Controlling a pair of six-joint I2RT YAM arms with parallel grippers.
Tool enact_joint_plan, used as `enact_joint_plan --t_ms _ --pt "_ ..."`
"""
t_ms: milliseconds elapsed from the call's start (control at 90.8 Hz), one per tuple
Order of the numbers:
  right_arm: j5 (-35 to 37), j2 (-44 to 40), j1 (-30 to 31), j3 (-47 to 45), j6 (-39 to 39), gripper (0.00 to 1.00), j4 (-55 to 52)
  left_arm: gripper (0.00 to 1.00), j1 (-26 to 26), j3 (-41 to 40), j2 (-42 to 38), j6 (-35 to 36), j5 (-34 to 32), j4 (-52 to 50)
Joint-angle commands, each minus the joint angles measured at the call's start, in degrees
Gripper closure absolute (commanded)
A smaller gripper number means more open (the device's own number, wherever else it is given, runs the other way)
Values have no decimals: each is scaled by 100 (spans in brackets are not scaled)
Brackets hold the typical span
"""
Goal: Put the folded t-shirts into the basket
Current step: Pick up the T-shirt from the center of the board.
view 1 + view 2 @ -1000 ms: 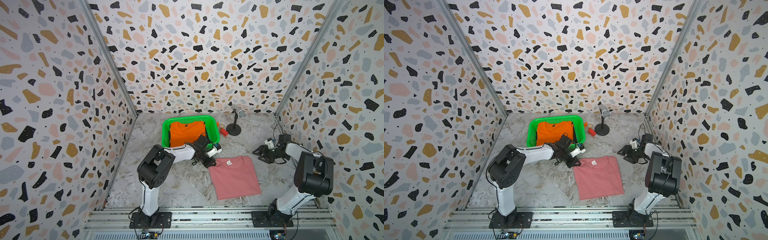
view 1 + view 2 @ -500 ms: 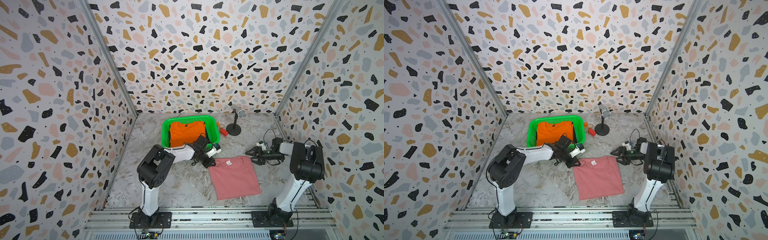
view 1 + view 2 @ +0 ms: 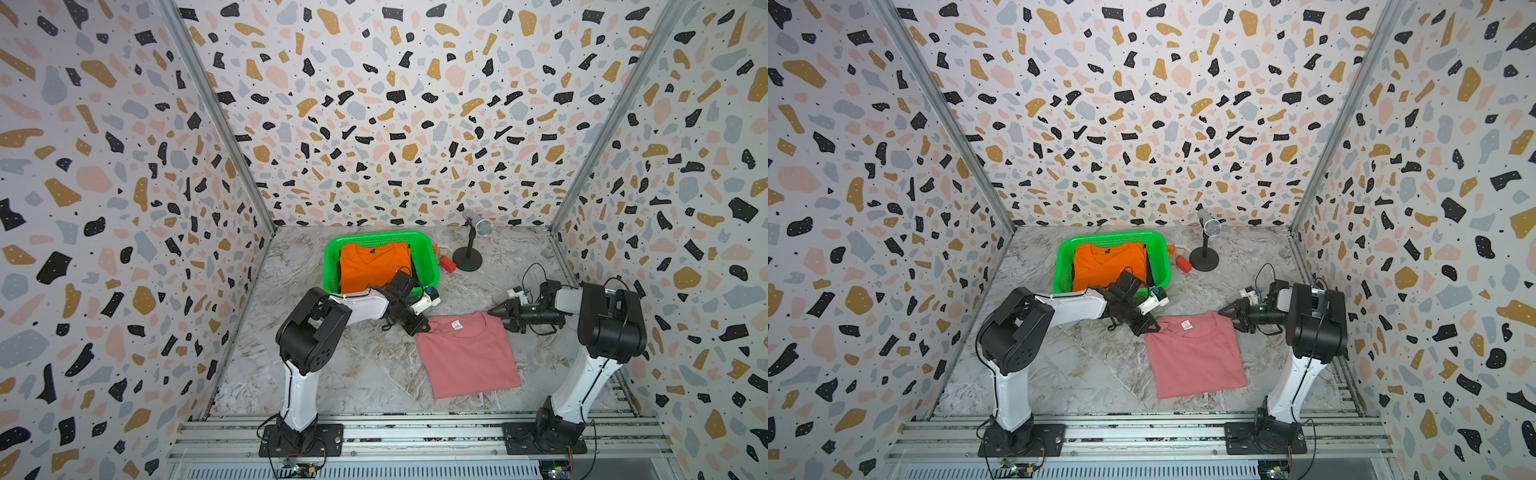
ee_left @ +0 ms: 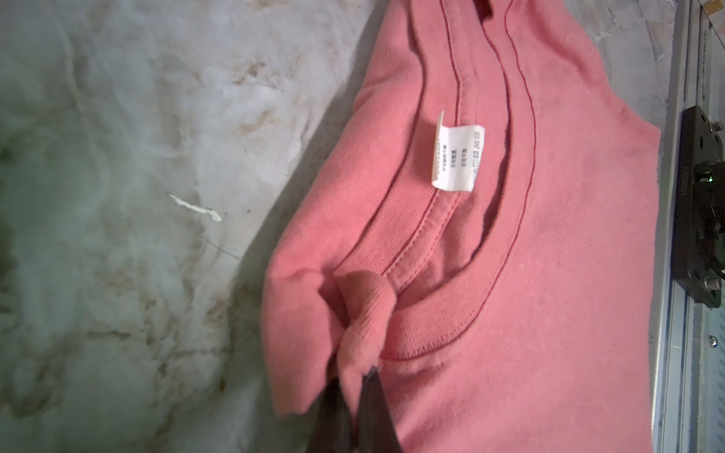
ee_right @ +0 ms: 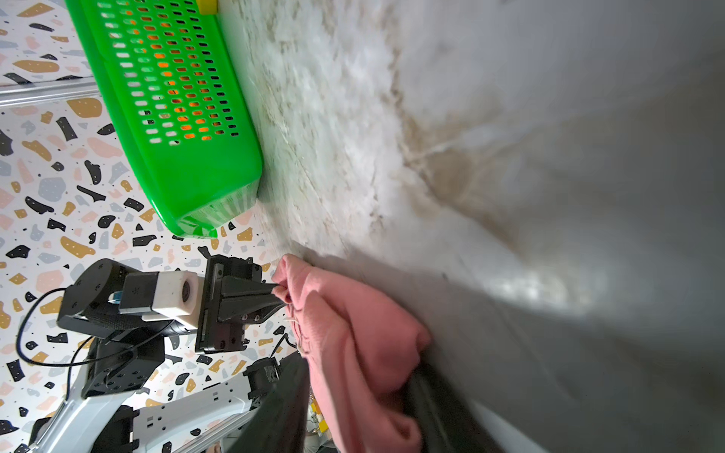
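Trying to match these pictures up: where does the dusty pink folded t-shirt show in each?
A top view: dusty pink folded cloth t-shirt lower middle, on marble table.
A top view: same spot.
Left wrist: close up, collar showing.
Right wrist: bunched corner.
Shared: left tool pinching it.

Left gripper [image 3: 420, 328] pinched tight, right gripper [image 3: 500, 319] clamped wider, both held low

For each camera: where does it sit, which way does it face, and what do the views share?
Top views: high over the arm bases, looking down; left hand, right hand and arms show.
Left wrist: on the left arm, facing the pink t-shirt; own fingers pinch it near the collar.
Right wrist: on the right arm, facing basket and left hand; own fingers flank the shirt.
Shared: all show the pink t-shirt.
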Motion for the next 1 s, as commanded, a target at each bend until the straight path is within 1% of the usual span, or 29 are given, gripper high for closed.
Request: enact_joint_plan --t_ms 0,33,110,176,275,573,760,870,991 --pt "-242 -162 49 -127 245 62 328 100 47 -42 78 153 -55 45" --pt "-283 -206 52 -150 284 65 414 100 55 -48 93 153 -68 40" --pt "-361 -292 58 -172 330 79 537 100 63 -26 142 153 -62 31" --pt "-397 -341 64 -181 349 86 581 100 65 -13 169 148 -58 20" --pt "-424 -427 67 -198 379 100 653 100 63 -5 173 153 -54 14" --pt "-85 -960 67 -256 290 100 862 100 74 69 110 204 -32 -104" --pt "44 -1460 75 -510 484 100 1279 100 78 164 -85 160 174 -268" --pt "20 -1770 76 -750 791 100 1748 100 74 174 -289 37 395 -286" --pt "57 -2147 76 -874 924 100 1958 100 78 246 -504 98 402 -446"
